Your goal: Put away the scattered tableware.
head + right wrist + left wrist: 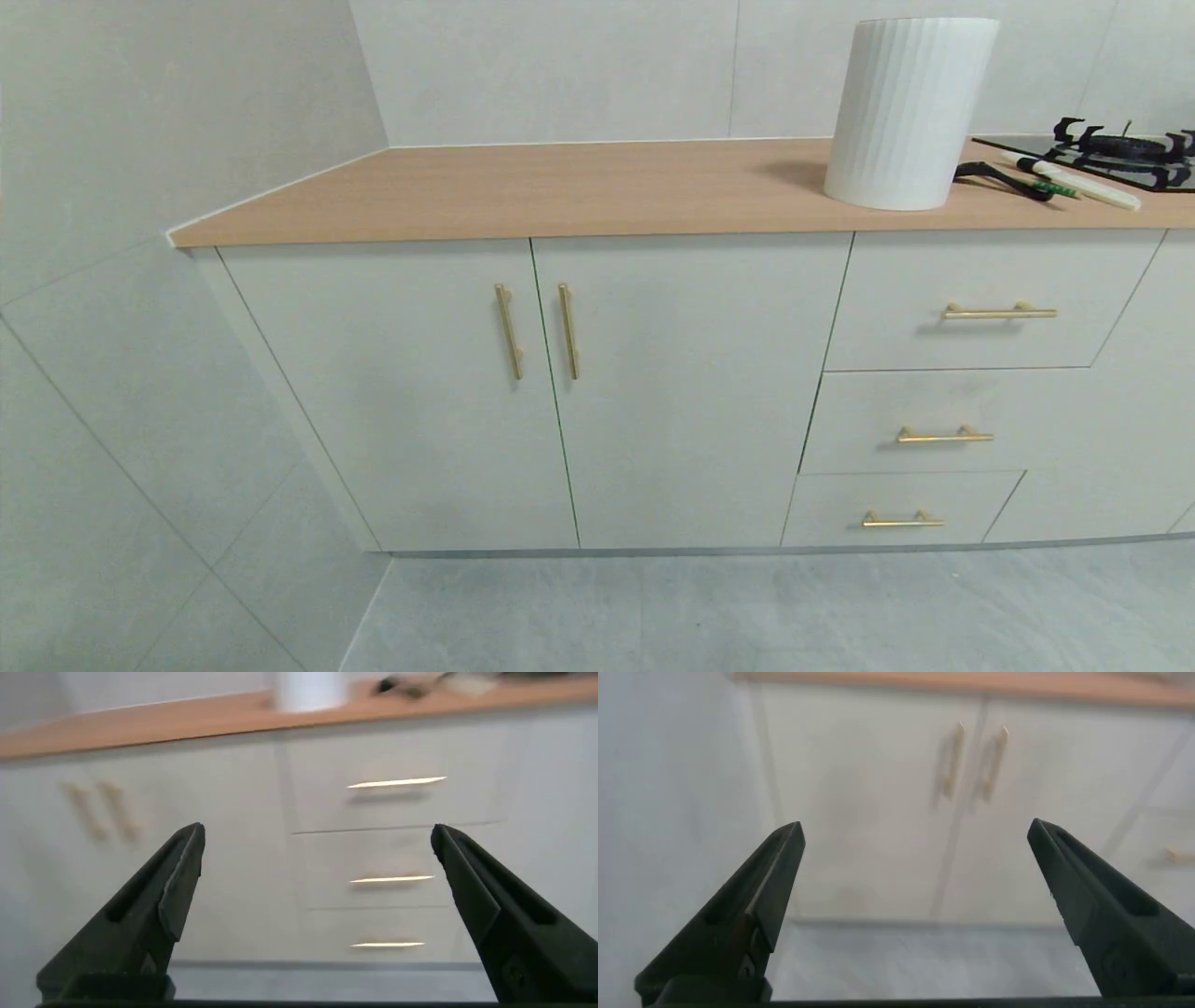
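Observation:
On the wooden countertop [523, 191] at the right lie a black-handled utensil [1004, 177] and a white-handled one [1083, 184], side by side next to a tall white ribbed canister [907, 112]. The canister [310, 689] and the utensils [420, 684] also appear far off in the right wrist view. My left gripper [915, 840] is open, low in front of the double cabinet doors [971, 793], holding nothing. My right gripper [318, 845] is open too, facing the drawer stack [392, 849], well away from the counter.
A black gas hob [1116, 149] sits at the counter's far right. Below are two doors with gold handles [537, 329] and three drawers with gold pulls [999, 312]. A tiled wall [140, 233] closes the left side. Grey floor [747, 607] lies open in front.

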`<state>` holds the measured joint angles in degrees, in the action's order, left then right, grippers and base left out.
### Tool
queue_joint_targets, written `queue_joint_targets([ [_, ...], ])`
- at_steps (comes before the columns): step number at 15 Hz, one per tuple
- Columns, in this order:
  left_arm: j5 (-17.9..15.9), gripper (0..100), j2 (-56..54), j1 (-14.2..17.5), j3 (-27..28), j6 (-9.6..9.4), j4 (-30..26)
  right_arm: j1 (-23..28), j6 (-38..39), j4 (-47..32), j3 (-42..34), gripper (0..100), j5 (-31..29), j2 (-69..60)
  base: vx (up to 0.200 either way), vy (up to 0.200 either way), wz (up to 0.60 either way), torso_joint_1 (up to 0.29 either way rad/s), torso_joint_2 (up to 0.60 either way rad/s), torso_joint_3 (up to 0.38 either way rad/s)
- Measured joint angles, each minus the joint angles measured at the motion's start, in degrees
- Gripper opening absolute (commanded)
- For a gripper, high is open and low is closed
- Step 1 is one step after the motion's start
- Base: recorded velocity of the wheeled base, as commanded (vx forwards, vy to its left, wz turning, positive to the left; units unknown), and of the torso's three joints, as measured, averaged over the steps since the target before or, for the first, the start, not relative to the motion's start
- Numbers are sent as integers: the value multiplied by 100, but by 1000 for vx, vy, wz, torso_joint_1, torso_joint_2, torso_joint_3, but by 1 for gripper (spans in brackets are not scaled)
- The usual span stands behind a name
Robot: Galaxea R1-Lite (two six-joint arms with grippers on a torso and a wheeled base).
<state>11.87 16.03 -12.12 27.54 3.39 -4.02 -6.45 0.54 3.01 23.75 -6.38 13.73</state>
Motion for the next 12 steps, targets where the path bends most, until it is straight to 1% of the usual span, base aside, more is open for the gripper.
queue_joint_targets([
  [2,-112,100,-529,294,-4,-233,-267,434,-234,-401,1,100,44,-675,0,0,0,0,0,0],
  [3,-20,100,-702,416,-4,-284,-315,524,-254,-558,-11,100,0,-913,0,0,0,0,0,0],
  [5,93,100,-918,625,-4,-310,-323,601,-263,-577,-16,100,-180,-1195,0,0,0,0,0,0],
  [6,84,100,-1028,811,-9,-361,-355,621,-263,-579,-24,100,-202,-1268,0,0,0,0,0,0],
  [7,0,100,-1176,962,-34,-486,-432,629,-261,-588,-62,100,-202,-1310,0,0,0,0,0,0],
  [8,-71,100,-1328,1064,-119,-629,-522,624,-261,-574,-193,100,-196,-1342,0,0,0,0,0,0],
  [9,-99,100,-1424,1133,-257,-678,-572,629,-258,-577,-424,100,-185,-1362,0,0,0,0,0,0],
  [11,-134,100,-1537,1187,-717,-697,-585,629,-258,-423,-1168,100,-174,-1378,0,0,0,0,0,0],
  [12,-148,100,-1568,1202,-930,-700,-577,629,-261,-184,-1529,100,-165,-1382,0,0,0,0,0,0],
])
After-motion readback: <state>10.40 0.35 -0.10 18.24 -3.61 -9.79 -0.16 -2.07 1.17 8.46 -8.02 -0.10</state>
